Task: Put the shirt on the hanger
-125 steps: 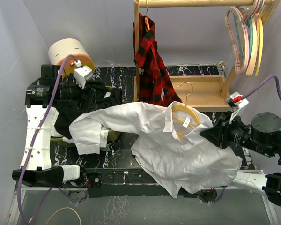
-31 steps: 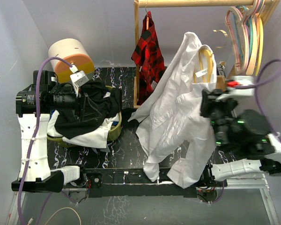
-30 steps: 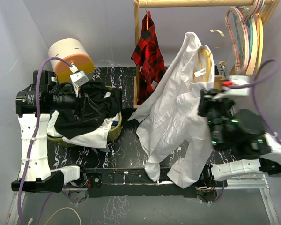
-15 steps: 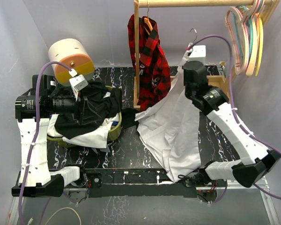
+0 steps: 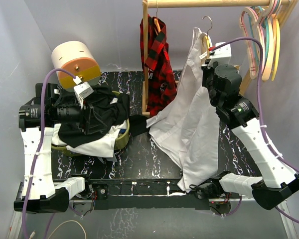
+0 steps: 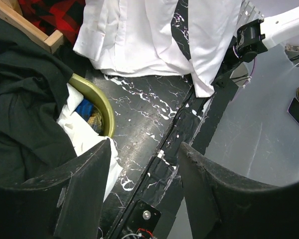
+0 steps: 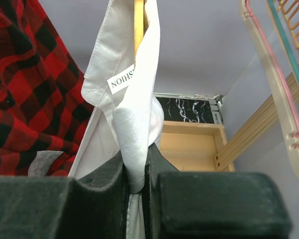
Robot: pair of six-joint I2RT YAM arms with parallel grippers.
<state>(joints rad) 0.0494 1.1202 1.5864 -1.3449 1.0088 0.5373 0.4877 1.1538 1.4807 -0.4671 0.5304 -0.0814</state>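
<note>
Above the black marbled table (image 5: 139, 159), between grey walls (image 5: 104, 30), your right gripper (image 7: 137, 174) pinches the shirt (image 7: 134, 119) by its collar; your left gripper (image 6: 144, 147) gapes empty.

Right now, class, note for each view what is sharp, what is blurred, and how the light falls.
Top view: soft, even light; the shirt bright, folds visible. Left wrist view: the table sharp, the left hand dark and soft-edged. Right wrist view: the shirt's label crisp, the right hand blurred close up.

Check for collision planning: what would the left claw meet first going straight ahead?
Likely the black marbled tabletop, beside the olive basket's rim; nothing nearer shows in the left claw's open gap, though depth is unclear.
</note>
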